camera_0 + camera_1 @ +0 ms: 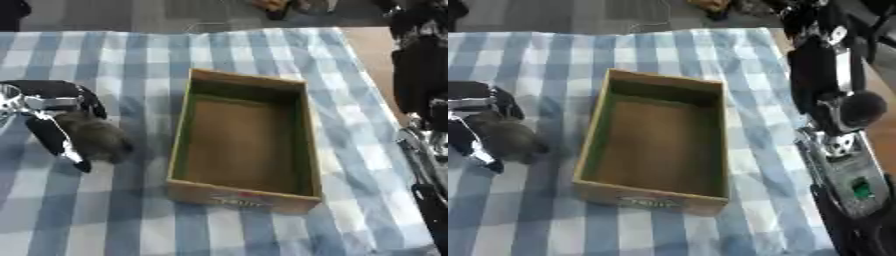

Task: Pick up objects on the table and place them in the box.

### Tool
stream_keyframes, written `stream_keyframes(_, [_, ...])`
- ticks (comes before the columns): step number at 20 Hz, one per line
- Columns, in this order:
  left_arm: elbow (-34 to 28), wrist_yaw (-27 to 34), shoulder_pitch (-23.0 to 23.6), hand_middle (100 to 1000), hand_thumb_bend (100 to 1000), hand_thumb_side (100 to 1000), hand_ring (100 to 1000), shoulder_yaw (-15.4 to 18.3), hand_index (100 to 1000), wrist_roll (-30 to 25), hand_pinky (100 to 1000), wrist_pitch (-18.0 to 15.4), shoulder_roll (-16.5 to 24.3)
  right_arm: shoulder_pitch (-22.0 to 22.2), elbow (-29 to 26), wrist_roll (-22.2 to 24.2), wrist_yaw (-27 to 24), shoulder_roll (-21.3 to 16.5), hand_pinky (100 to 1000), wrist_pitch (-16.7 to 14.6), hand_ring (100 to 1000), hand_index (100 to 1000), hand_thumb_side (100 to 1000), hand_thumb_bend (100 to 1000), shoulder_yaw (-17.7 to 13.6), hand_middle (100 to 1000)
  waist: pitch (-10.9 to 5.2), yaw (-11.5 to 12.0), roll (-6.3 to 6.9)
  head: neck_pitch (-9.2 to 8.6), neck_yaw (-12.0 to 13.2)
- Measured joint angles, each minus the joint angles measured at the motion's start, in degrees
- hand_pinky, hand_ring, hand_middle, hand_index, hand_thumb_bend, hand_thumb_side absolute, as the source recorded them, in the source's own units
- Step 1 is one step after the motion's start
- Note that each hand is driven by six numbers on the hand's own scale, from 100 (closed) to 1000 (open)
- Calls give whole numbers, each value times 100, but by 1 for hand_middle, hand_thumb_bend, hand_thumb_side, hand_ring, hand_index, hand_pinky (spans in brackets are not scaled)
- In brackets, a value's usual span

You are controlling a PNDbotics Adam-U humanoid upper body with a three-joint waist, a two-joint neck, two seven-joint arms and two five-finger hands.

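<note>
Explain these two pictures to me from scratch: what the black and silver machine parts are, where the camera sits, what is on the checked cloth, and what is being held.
Both pictures come from the two eyes of one camera in a humanoid robot's head, looking down at its table, so they show nearly the same thing. The table is covered by a blue and white checked cloth. In the middle stands an open cardboard box, with nothing visible inside. At the left edge is the robot's left hand, black with silver parts, its fingers curled round a dark, rounded, fuzzy-looking object that sits low on the cloth; I cannot make out what it is, nor whether it is lifted. Along the right edge runs the robot's right arm, black with silver joints; its hand cannot be made out. The job is to put objects into the box.
</note>
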Motion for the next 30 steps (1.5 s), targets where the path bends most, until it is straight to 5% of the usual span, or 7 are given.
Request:
stream_keyframes(6, [109, -114, -19, 683, 860, 449, 729, 78, 782, 161, 644, -109, -45, -5, 0, -3, 0, 8, 907, 3, 1000, 914, 989, 896, -1, 712, 13, -9, 7, 5, 0])
stream_keyframes(11, [188, -205, -29, 568, 789, 447, 652, 106, 661, 284, 580, -144, -48, -4, 0, -6, -4, 30, 908, 7, 1000, 915, 1000, 892, -1, 711, 15, -18, 4, 6, -2])
stream_keyframes(24, [214, -242, -54, 572, 765, 456, 643, 91, 559, 383, 563, -15, -98, 27, 0, -25, -25, 42, 910, 52, 1000, 917, 1000, 886, -3, 711, 15, -24, 17, 9, -5])
stream_keyframes(30, [218, -242, -70, 568, 533, 437, 641, 91, 557, 310, 562, 101, -103, 30, 0, -28, -25, 44, 911, 80, 1000, 918, 1000, 884, -3, 709, 14, -24, 34, 9, -29])
